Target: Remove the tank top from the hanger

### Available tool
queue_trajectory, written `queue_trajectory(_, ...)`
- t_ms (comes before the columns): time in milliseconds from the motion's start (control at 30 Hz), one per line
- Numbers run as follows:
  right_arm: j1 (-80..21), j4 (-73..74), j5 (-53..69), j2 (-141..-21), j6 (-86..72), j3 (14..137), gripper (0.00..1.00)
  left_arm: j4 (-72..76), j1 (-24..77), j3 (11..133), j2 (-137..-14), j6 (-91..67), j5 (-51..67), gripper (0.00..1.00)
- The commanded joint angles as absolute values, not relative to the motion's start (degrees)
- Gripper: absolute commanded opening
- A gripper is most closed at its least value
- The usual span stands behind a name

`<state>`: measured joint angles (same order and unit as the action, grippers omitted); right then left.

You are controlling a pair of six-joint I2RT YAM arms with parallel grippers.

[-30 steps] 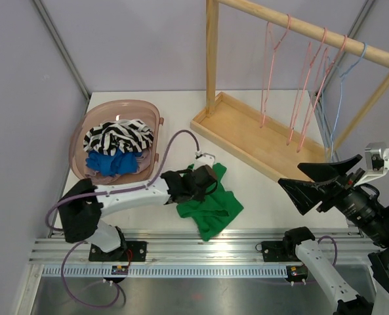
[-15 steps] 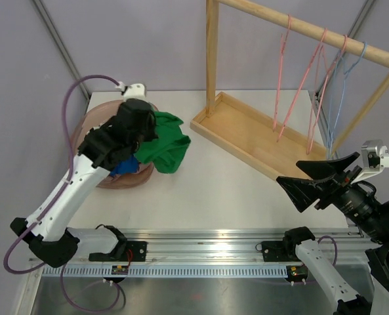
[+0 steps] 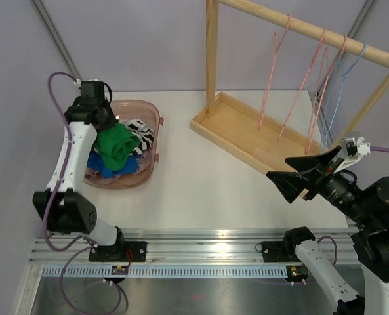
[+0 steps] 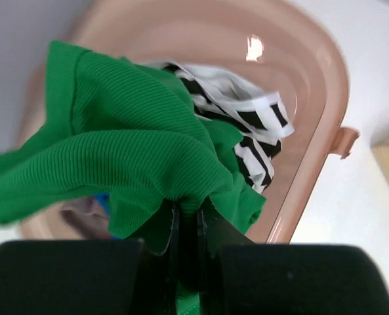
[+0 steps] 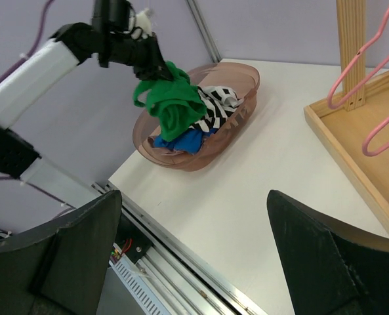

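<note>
The tank top [image 3: 115, 146], green and ribbed, is being held bunched up just above the basket [image 3: 145, 104] at the table's [image 3: 201, 190] far left. It is being pinched near its upper edge by the left gripper [image 4: 187, 216], whose fingers [image 4: 172, 230] are being pressed together on a fold of the cloth, as the left wrist view shows. The rest of the cloth is being left to hang down toward the pile.

No hanger is being seen inside the tank top in any view, so the removal is being judged as done. What is being left, by the look of it, is only the drop: the jaws are to be opened so that the cloth falls into the basket.

Below it, a striped garment [image 3: 140, 134] and a blue one [image 3: 105, 164] are being kept in the basket. It cannot be told whether the hanging cloth is touching them.

Well apart, at the right, the wooden rack [image 3: 246, 138] is being hung with bare pink hangers [image 3: 271, 72] and 1 blue hanger [image 3: 338, 92]. The right gripper [image 5: 194, 216] is being held over the table near the rack, fingers wide apart and gripping nothing.
</note>
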<state>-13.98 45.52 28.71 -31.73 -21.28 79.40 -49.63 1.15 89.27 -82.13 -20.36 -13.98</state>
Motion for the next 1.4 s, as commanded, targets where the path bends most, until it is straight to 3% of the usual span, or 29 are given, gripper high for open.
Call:
queue_trajectory(0, -13.89, 41.31, 30.85, -31.82, -21.62, 77.35, 1.0, -47.28, -1.3, 87.89, -90.68, -20.13, 2.27, 0.1)
queue_trajectory(133, -13.97, 40.87, 31.11, -31.38, -21.36, 74.98, 0.99, -49.83, -1.14, 87.28, -98.42, -18.02, 9.65, 0.23)
queue_trajectory(267, -13.97, 41.65, 31.64, -30.76, -20.92, 74.18, 1.0, -52.72, -1.06, 87.01, -99.5, -16.7, 8.88, 0.4)
queue_trajectory(467, -13.89, 47.0, 26.91, -30.85, -18.99, 77.6, 1.0, -52.3, -0.97, 87.36, -87.49, -18.37, 3.35, 0.73)
queue_trajectory(600, -13.89, 52.28, 13.82, -32.95, -18.9, 80.33, 0.99, -51.6, -0.97, 86.06, -78.42, -18.9, 0.62, 0.98)
queue_trajectory(700, -13.89, 54.4, 8.54, -34.01, -18.29, 80.25, 1.0, -50.71, -0.97, 83.68, -70.79, -17.93, 0.26, 0.99)
queue_trajectory(867, -13.97, 55.54, 5.81, -35.07, -16.79, 80.86, 0.99, -52.29, 4.12, 79.28, -56.01, -17.67, -12.37, 0.99)
queue_trajectory(1133, -13.97, 61.43, -9.93, -34.46, -9.77, 82.18, 0.99, -60.63, 7.81, 77.26, -36.94, -13.62, -21.24, 0.99)
queue_trajectory(1367, -13.89, 62.14, -13.63, -30.51, -7.38, 78.76, 0.99, -62.84, 9.14, 73.22, -25.42, -11.95, -14.68, 0.99)
